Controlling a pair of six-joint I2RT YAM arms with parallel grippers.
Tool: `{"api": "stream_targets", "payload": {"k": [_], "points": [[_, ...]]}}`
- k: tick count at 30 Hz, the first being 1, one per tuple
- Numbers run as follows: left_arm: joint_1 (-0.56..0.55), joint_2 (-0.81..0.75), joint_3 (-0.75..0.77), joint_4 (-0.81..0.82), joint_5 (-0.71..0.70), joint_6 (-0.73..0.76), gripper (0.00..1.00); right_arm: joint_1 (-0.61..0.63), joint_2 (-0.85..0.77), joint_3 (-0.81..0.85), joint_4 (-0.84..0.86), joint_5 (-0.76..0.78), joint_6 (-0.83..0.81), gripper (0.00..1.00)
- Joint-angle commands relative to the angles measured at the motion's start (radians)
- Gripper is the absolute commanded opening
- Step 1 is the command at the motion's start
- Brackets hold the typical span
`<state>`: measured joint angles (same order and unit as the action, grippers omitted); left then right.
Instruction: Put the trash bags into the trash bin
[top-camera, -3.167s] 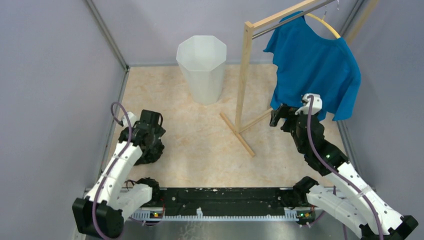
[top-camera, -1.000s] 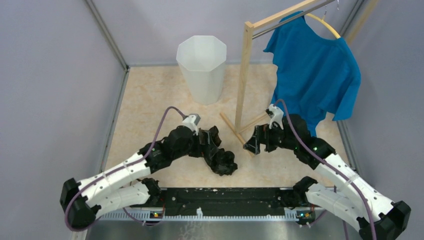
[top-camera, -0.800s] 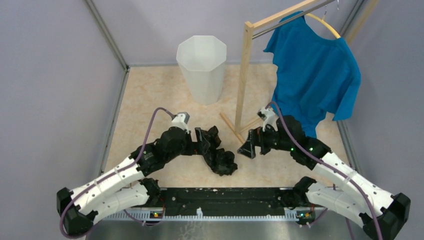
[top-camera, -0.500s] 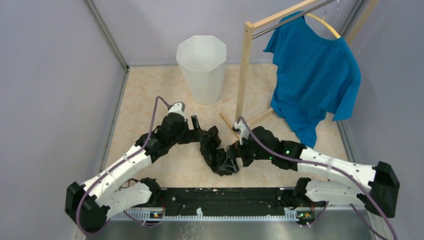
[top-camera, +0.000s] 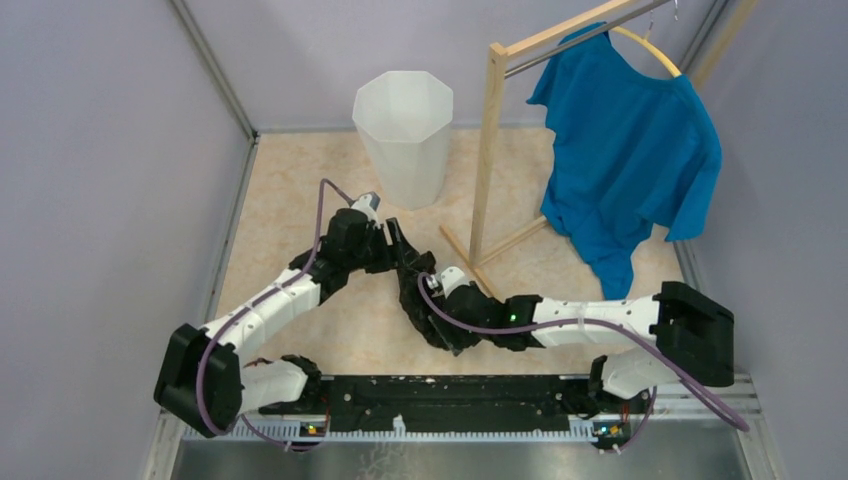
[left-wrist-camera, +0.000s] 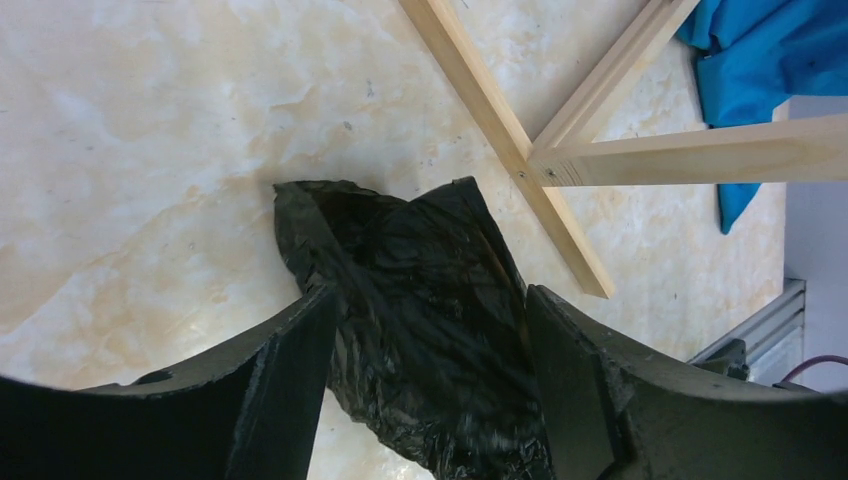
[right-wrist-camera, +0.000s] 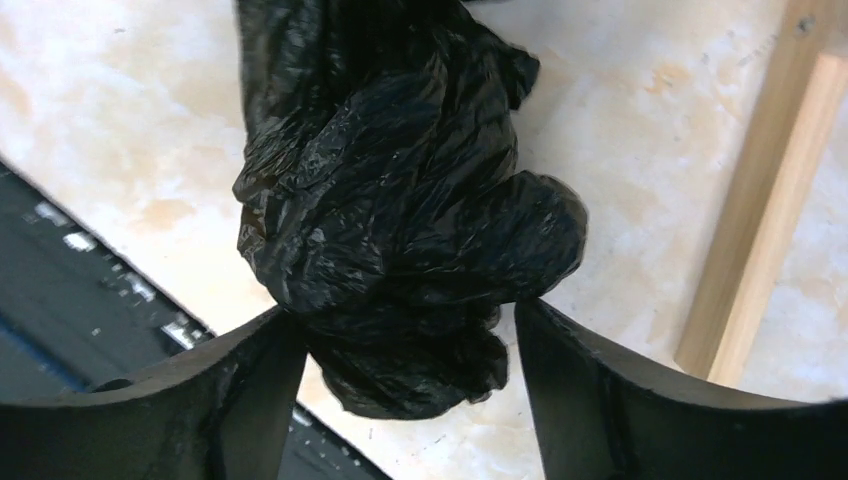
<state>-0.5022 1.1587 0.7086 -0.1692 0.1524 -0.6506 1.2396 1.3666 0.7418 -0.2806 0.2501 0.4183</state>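
Note:
The black crinkly trash bag (top-camera: 405, 272) lies bunched on the floor at centre, stretched between both grippers. My left gripper (top-camera: 395, 245) is open around the bag's upper end; in the left wrist view the bag (left-wrist-camera: 420, 270) fills the gap of the gripper (left-wrist-camera: 430, 380). My right gripper (top-camera: 447, 330) is open, with a jaw on each side of the bag's crumpled lower lump (right-wrist-camera: 400, 200), as the right wrist view (right-wrist-camera: 410, 400) shows. The white faceted trash bin (top-camera: 403, 140) stands upright and apart at the back.
A wooden rack (top-camera: 487, 150) with a blue shirt (top-camera: 630, 130) stands right of the bin. Its floor bars (left-wrist-camera: 500, 110) (right-wrist-camera: 760, 220) lie close to the right of the bag. The black base rail (top-camera: 450, 400) runs along the near edge.
My left gripper dragged the bag from the left to the centre and then moved toward the bin. My right arm swung down from the shirt and reached left over the bag's lower lump.

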Motion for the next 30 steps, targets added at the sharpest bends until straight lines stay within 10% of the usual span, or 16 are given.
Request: {"api": "stream_targets", "payload": {"k": [1, 7, 21, 30], "points": [[0.022, 0.072, -0.027, 0.120, 0.084, -0.021, 0.72, 0.011, 0.024, 0.010, -0.001, 0.145, -0.016, 0.64], [0.074, 0.119, -0.060, 0.159, 0.155, -0.056, 0.58, 0.013, 0.015, -0.024, 0.038, 0.158, -0.076, 0.00], [0.180, -0.317, -0.102, -0.178, 0.065, -0.089, 0.81, 0.014, -0.223, -0.175, 0.203, 0.240, -0.330, 0.00], [0.285, -0.183, -0.167, -0.123, 0.163, -0.319, 0.85, 0.014, -0.254, -0.191, 0.212, 0.179, -0.336, 0.00]]}}
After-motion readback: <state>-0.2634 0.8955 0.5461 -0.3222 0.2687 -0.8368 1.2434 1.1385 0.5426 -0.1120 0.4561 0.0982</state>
